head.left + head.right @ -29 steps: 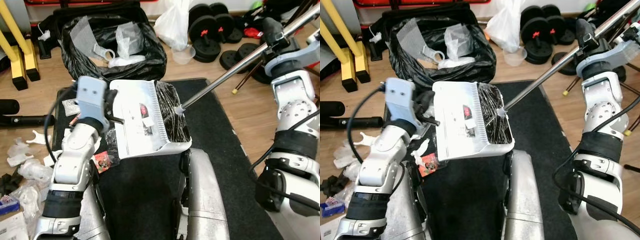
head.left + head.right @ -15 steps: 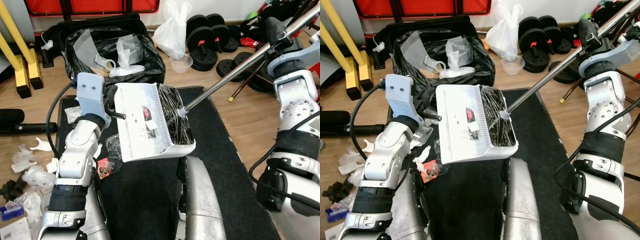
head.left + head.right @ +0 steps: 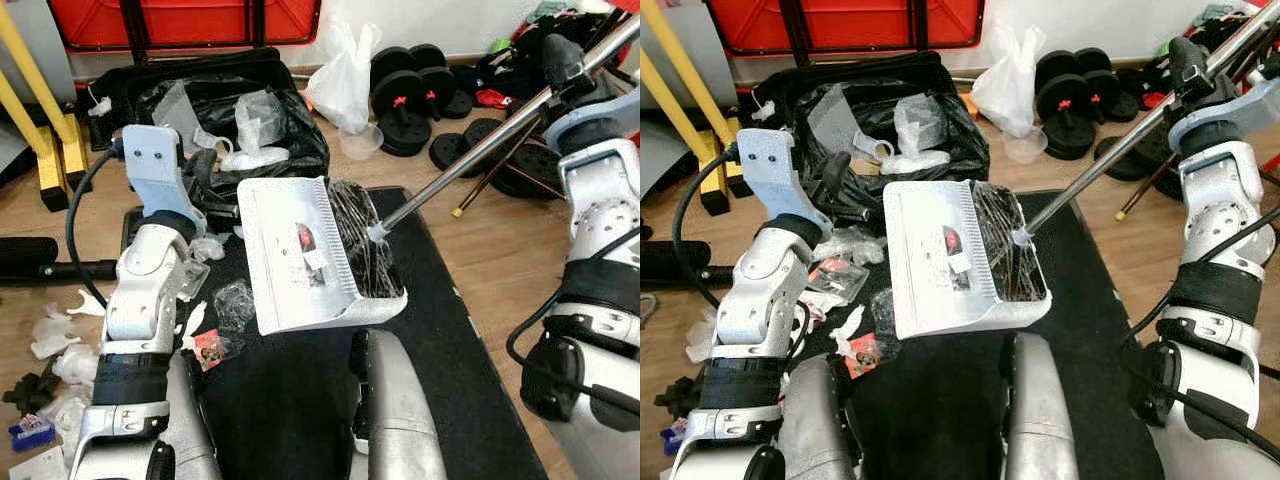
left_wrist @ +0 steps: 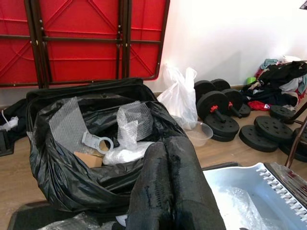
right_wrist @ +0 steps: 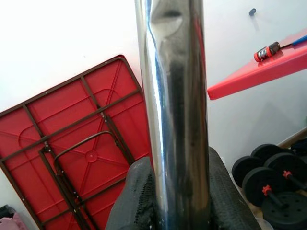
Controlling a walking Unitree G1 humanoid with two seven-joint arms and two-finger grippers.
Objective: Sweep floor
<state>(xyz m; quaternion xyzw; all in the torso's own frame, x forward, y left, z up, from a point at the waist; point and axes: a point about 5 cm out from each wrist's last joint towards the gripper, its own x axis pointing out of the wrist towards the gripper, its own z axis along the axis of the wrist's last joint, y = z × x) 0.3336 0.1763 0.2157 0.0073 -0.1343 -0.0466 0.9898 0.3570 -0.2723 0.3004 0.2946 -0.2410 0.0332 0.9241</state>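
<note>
A white dustpan (image 3: 300, 255) is held raised above the black mat (image 3: 440, 330) by the right end effector, through the broom it is attached to; the left end effector's two black fingers are seen pressed together in the left wrist view, closed on nothing. The pan is tilted, and a red-and-white label is fixed on its flat surface.

The broom's black bristles (image 3: 362, 250) rest inside the far side of the pan, against its comb edge. The chrome broom pole (image 3: 470, 155) runs up and to the right into the right end effector (image 5: 175, 201), whose fingers are closed around the pole.

Just beyond the pan, an open black rubbish bag (image 3: 250, 120) stands on the wooden floor (image 3: 500, 240), already holding bubble wrap, clear plastic and a grey ring-shaped part.

The task is judged to be at an early stage: the pan is held near the bag, but no load has been gathered into it yet. Much is left. Wrappers and crumpled plastic (image 3: 215, 310) lie on the mat and the floor on the left side, beside the left arm, with more white scraps (image 3: 55, 335) further left. The sweeping of that left-hand litter is still to come.
</note>
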